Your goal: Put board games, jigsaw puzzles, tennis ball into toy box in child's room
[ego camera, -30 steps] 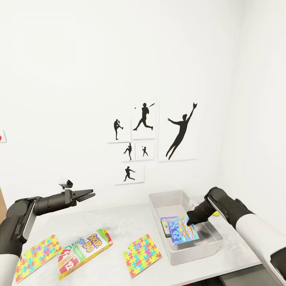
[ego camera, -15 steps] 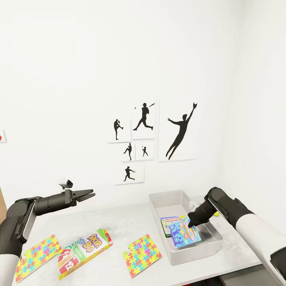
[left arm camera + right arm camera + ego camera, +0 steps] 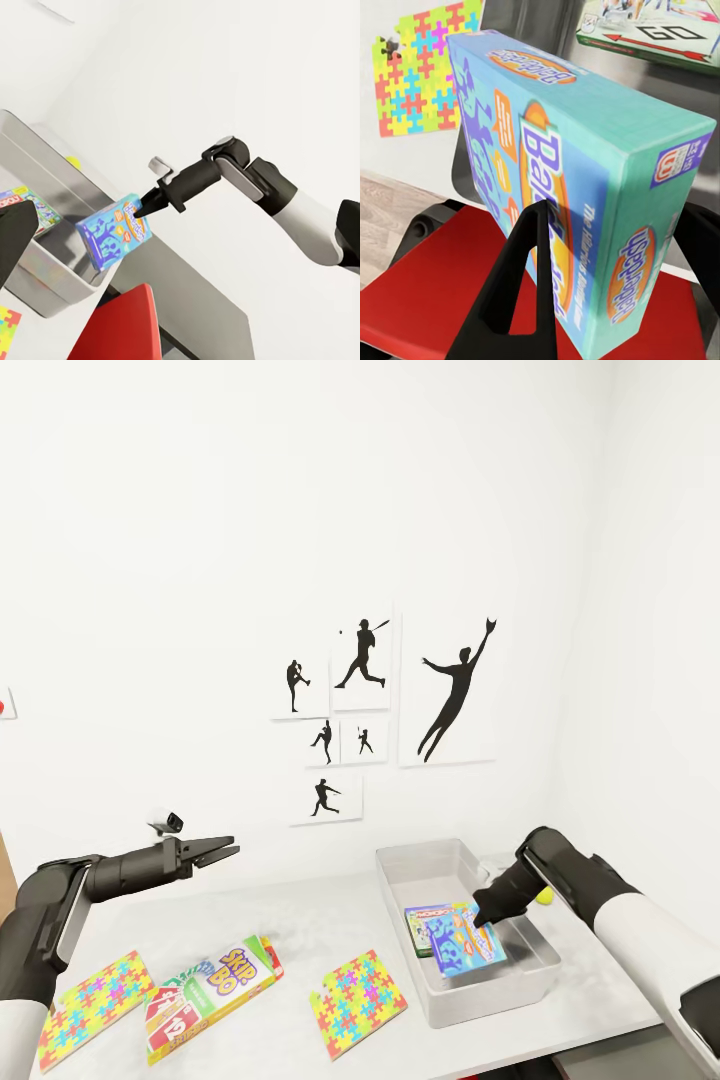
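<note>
A blue board game [image 3: 462, 942] hangs tilted over the light grey toy box [image 3: 440, 1000], above a green-edged board game [image 3: 428, 917] lying flat inside. On the white table [image 3: 280, 1010] lie the Skip-Bo game [image 3: 212, 995] and two jigsaw puzzles [image 3: 358, 990] [image 3: 96, 1005]. A tennis ball [image 3: 545, 897] rests beyond the box.

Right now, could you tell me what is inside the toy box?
Inside the toy box lies a green-edged board game. The right gripper holds a blue board game over it, covering part of the floor.
</note>
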{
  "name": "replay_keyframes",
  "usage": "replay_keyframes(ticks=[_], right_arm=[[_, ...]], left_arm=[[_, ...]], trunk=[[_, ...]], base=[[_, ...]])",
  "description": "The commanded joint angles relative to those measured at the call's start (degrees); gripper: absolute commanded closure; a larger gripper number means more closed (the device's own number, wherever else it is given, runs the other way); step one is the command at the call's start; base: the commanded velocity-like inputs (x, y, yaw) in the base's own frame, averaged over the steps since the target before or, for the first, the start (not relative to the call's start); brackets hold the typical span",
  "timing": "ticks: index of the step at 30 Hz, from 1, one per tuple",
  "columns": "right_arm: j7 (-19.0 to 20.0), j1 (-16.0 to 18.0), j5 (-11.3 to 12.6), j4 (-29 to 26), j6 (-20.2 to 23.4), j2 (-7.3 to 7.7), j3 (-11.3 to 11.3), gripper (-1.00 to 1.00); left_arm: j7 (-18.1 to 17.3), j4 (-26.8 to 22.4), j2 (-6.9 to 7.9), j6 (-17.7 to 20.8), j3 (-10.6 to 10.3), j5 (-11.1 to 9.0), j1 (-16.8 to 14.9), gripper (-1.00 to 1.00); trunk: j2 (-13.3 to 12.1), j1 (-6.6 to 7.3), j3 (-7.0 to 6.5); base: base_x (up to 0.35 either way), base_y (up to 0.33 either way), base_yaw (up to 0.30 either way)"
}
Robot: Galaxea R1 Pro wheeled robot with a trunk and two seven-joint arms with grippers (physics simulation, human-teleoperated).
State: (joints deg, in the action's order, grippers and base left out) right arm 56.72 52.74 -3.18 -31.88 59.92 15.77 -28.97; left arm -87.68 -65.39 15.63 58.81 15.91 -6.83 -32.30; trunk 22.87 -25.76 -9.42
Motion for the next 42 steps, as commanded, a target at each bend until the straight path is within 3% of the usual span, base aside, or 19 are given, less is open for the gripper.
replay_keyframes(ticks=[1, 24, 42], right_arm=[[0.4, 0.0, -0.3, -0.1, 0.1, 0.05, -0.2, 1.00], [0.5, 0.1, 0.1, -0.1, 0.1, 0.69, 0.2, 1.00], [0.5, 0.2, -0.3, -0.1, 0.1, 0.32, 0.2, 1.00]], left_arm=[[-0.2, 0.0, 0.01, 0.6, 0.0, 0.0, 0.0, -1.00], [-0.5, 0.0, 0.10, 0.7, 0.0, 0.1, 0.0, -1.00], [-0.5, 0.0, 0.10, 0.7, 0.0, 0.1, 0.0, -1.00]], trunk=[[0.0, -0.02, 0.03], [0.0, -0.02, 0.05], [0.0, -0.02, 1.57]], base=[[0.000, 0.000, 0.000], [0.000, 0.000, 0.000], [0.000, 0.000, 0.000]])
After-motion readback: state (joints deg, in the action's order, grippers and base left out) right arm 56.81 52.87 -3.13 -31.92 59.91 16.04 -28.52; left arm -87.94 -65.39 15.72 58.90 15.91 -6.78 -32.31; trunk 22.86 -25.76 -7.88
